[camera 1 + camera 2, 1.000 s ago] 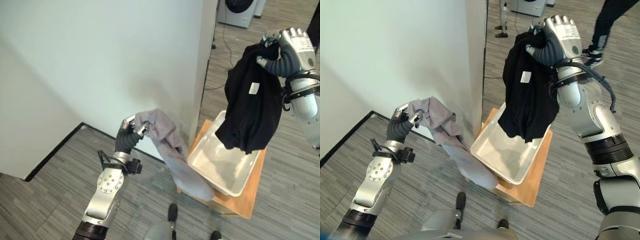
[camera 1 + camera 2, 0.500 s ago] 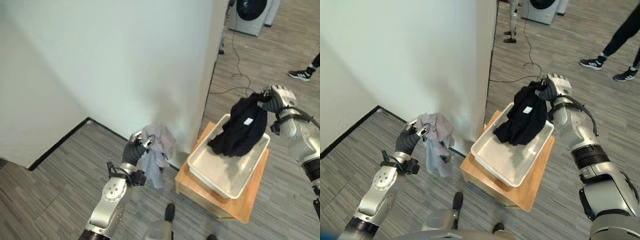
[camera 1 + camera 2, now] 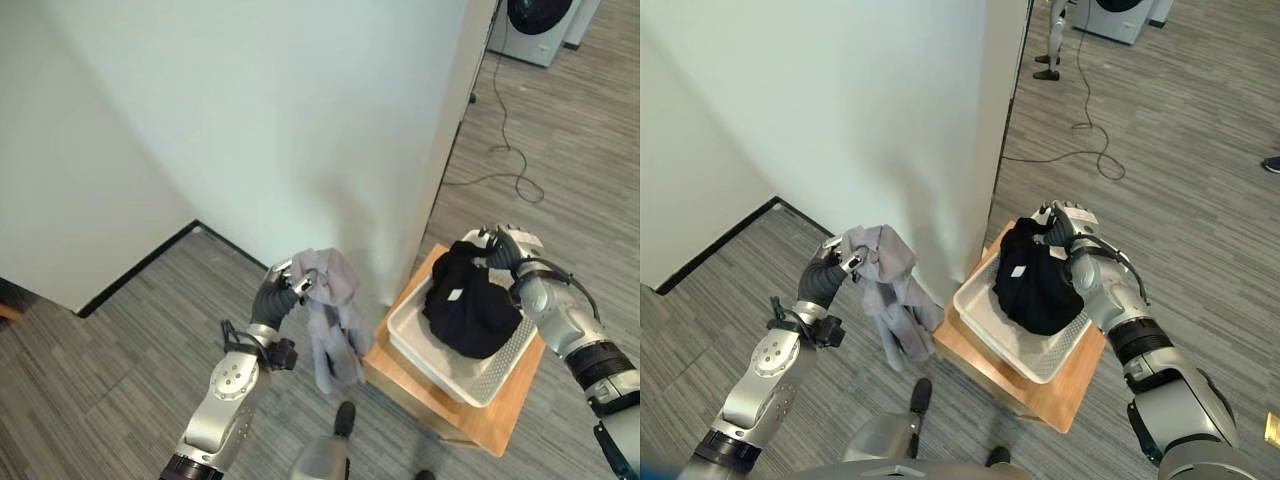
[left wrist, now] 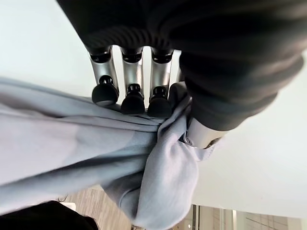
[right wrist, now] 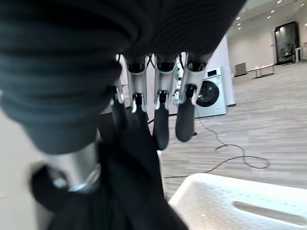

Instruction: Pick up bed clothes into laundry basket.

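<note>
A grey cloth (image 3: 330, 305) hangs bunched from my left hand (image 3: 282, 297), which is shut on its top, out over the floor to the left of the basket. In the left wrist view the fingers (image 4: 133, 93) curl over the grey cloth (image 4: 76, 139). A black garment (image 3: 467, 308) lies heaped in the white laundry basket (image 3: 478, 384). My right hand (image 3: 505, 247) sits at the garment's far top edge. In the right wrist view its fingers (image 5: 159, 120) and thumb are opening to release the black garment (image 5: 124, 191) in the basket (image 5: 230, 206).
The basket rests on a low wooden stand (image 3: 445, 420) against the corner of a white wall (image 3: 300, 120). Grey plank floor spreads to the left. A washing machine (image 3: 545, 15) stands far back, a black cord (image 3: 505, 130) trails before it, and a person's shoe (image 3: 1272, 163) shows at the right.
My right hand has come down and lowered the black garment from hanging above the basket into it. The camera has shifted. My left hand still holds the grey cloth, now more bunched.
</note>
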